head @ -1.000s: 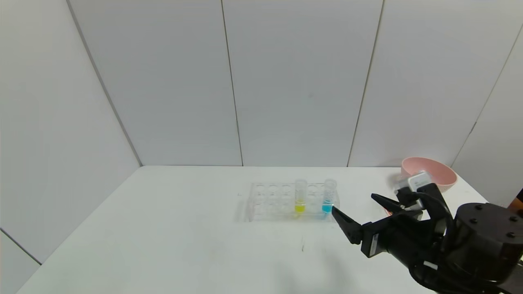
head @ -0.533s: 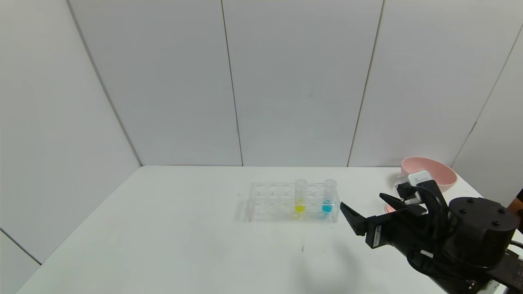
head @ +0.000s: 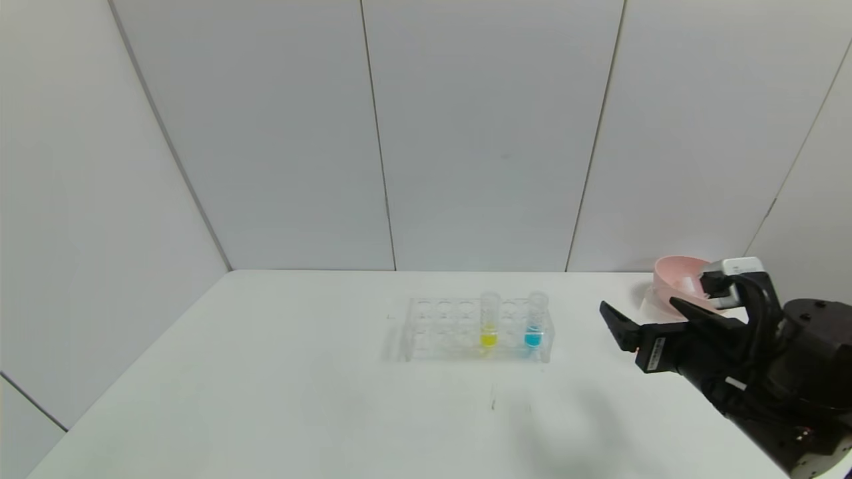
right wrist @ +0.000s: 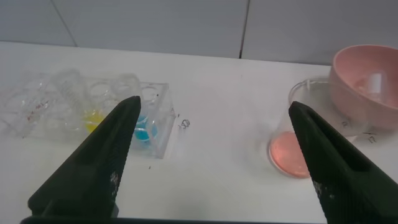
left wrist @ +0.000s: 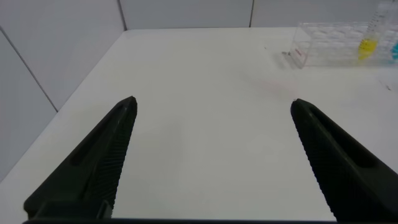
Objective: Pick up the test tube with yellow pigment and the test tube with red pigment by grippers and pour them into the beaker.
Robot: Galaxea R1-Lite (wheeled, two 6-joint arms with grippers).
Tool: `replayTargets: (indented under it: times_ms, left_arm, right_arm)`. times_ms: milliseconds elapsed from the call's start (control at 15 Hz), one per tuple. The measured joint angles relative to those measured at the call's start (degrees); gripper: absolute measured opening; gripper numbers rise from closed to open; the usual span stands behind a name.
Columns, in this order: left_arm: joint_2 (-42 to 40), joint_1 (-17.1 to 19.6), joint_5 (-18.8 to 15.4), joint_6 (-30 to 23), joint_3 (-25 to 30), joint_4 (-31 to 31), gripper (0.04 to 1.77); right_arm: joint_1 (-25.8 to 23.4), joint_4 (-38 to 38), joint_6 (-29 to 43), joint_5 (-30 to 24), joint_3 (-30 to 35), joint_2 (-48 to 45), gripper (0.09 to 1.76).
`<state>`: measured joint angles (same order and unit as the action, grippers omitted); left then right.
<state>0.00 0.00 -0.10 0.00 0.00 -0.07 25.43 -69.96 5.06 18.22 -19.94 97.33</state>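
A white tabletop [head: 299,372] carried everything. The right gripper [head: 649,319] was held wide and empty between rack [head: 439,329] and pink bowl [head: 672,276]; the left gripper [left wrist: 211,124] was likewise spread. The beaker [right wrist: 298,134], red-bottomed, was seen beside the bowl. The yellow tube [head: 489,319] was kept in the rack.
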Motion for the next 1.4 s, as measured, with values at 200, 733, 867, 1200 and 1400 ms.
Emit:
replayTargets:
  times_ms: [200, 733, 867, 1200, 1400]
  left_arm:
    - [0.0, 0.0, 0.0, 0.0, 0.0, 0.0, 1.76]
    - [0.0, 0.0, 0.0, 0.0, 0.0, 0.0, 1.76]
    - [0.0, 0.0, 0.0, 0.0, 0.0, 0.0, 1.76]
    - [0.0, 0.0, 0.0, 0.0, 0.0, 0.0, 1.76]
    - [0.0, 0.0, 0.0, 0.0, 0.0, 0.0, 1.76]
  right_arm:
    - [-3.3, 2.8, -1.2, 0.0, 0.5, -7.9, 1.71]
    - [-20.6, 26.4, -8.0, -0.1, 1.5, -52.6, 1.71]
    - [-24.3, 35.9, -8.6, -0.2, 2.1, -64.5, 1.71]
    - [-26.1, 52.5, -12.6, -3.8, 12.5, -85.9, 1.71]
    - [-25.6, 62.7, -13.4, -9.9, 18.4, -93.9, 1.71]
